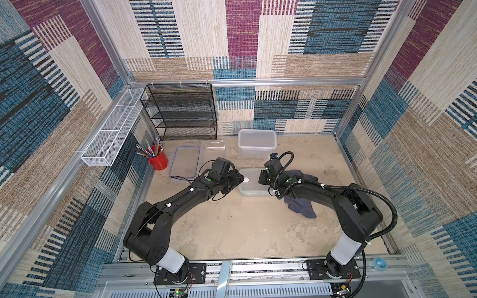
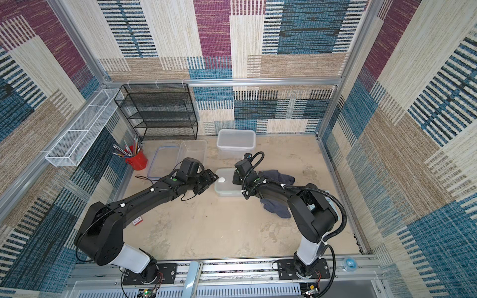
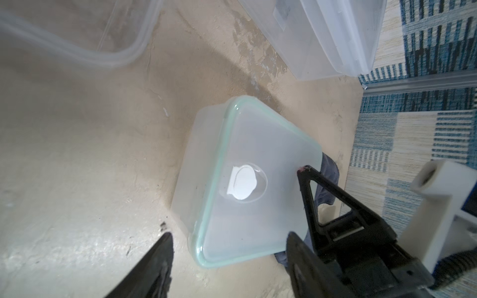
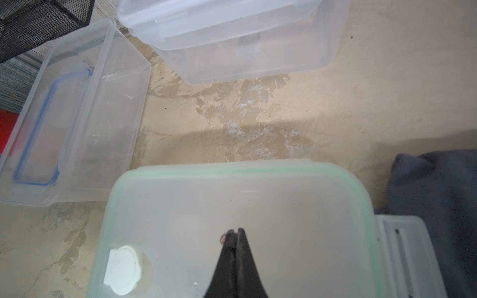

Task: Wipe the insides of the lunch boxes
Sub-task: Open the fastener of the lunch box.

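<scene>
Small frosted plastic lunch box (image 1: 251,187) mid-table, deep frosted tub (image 1: 256,141) at its twelve o'clock, black left gripper (image 1: 241,178) at nine, right gripper (image 1: 261,179) at three, crumpled grey cloth (image 1: 300,206) at four.

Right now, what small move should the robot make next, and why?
Probably the left jaws should close on the near edge of the green-rimmed lid and peel it up. That lid covers the small box, so its inside can't be wiped. The left jaws stand open at that end, the right jaws sit shut over the lid, and the cloth lies unheld.
</scene>
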Robot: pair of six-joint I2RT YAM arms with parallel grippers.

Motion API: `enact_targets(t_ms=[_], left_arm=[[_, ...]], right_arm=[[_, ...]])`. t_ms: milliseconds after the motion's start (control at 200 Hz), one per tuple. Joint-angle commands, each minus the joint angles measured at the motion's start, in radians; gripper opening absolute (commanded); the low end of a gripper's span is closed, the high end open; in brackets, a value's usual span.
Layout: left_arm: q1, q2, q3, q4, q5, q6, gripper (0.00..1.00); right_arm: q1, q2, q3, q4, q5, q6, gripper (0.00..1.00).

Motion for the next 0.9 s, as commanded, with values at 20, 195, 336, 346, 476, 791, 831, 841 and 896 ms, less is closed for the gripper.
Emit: enact_targets(t_ms=[20,195,336,346,476,791,831,841,896], left_arm=[[-0.027,-0.037,-0.076,0.166,-0.090,-0.164,0.71],[-0.064,-0.028,-0.117,0.214,-0.150,-0.245,0.71],[-0.083,0.002,-0.167,0.291,-0.164,-0.333,0.69],[-0.084,0.002,-0.171,0.294,-0.168,-0.337,0.69],[-0.106,-0.013,-0.211,0.336,-0.236,-0.369,0.69],[-0.120,0.040,-0.206,0.451,-0.263,-0.404,0.67],[-0.121,0.047,-0.221,0.485,-0.272,-0.417,0.67],[-0.122,0.047,-0.223,0.493,-0.276,-0.420,0.67],[-0.125,0.046,-0.239,0.521,-0.294,-0.430,0.67]], right_arm=[[0.002,0.006,-0.047,-0.099,-0.048,0.055,0.00],[0.001,0.008,-0.075,-0.073,-0.065,0.095,0.00],[0.002,-0.008,-0.107,-0.050,-0.073,0.126,0.00],[0.002,-0.009,-0.111,-0.047,-0.073,0.128,0.00],[0.002,-0.030,-0.144,-0.026,-0.075,0.152,0.00],[0.002,-0.061,-0.224,0.007,-0.086,0.201,0.00],[0.001,-0.067,-0.229,0.008,-0.084,0.204,0.00],[0.001,-0.069,-0.231,0.009,-0.084,0.205,0.00],[0.002,-0.076,-0.236,0.009,-0.083,0.209,0.00]])
